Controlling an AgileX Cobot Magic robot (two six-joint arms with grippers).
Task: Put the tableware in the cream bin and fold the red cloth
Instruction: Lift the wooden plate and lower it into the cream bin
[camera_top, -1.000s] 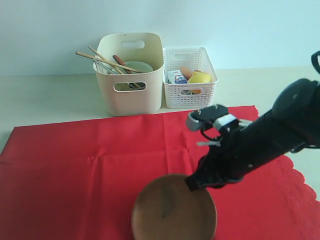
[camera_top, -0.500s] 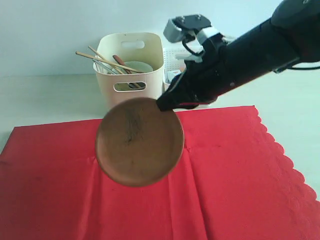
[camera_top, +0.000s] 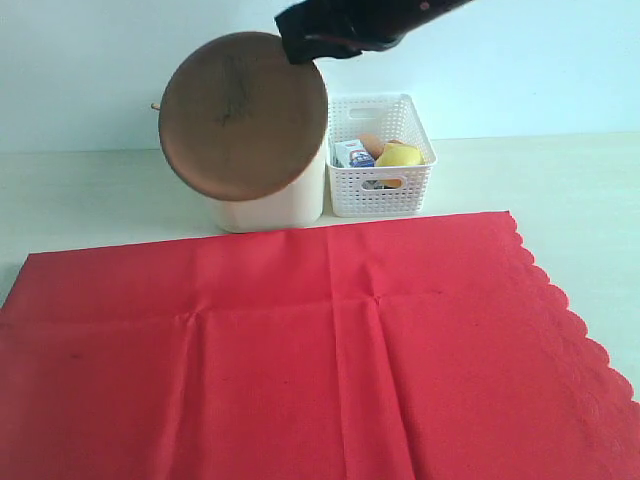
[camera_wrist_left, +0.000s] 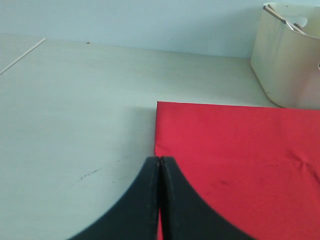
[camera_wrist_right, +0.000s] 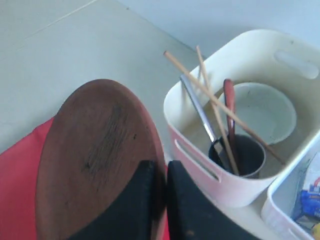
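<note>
Above the cream bin (camera_top: 270, 208), exterior view: the round brown plate (camera_top: 243, 115) hangs tilted with its face toward the camera and hides most of the bin.
Right gripper, exterior view: the right gripper (camera_top: 302, 48) reaches in from the top edge and is clenched on the upper rim of the plate.
Red cloth, exterior view: the red cloth (camera_top: 300, 350) lies spread flat on the table (camera_top: 90, 190), with the scalloped edge at the right and faint crease lines across it.
Basket, exterior view: the white lattice basket (camera_top: 385, 195) stands just beside the bin, with food items inside.
Left gripper, left wrist view: the left gripper (camera_wrist_left: 159, 161) has its jaws pressed together with nothing between them, over the cloth's edge near a corner; it does not touch the cloth.
Plate, right wrist view: the plate's rim sits between the two black fingers (camera_wrist_right: 182, 200), beside the bin's wall.
Inside the bin, right wrist view: the white bowl (camera_wrist_right: 265, 110), black cup-shaped utensil, wooden spoon (camera_wrist_right: 228, 100), metal knife (camera_wrist_right: 197, 107) and chopsticks (camera_wrist_right: 220, 107), the chopsticks leaning out over the rim.
</note>
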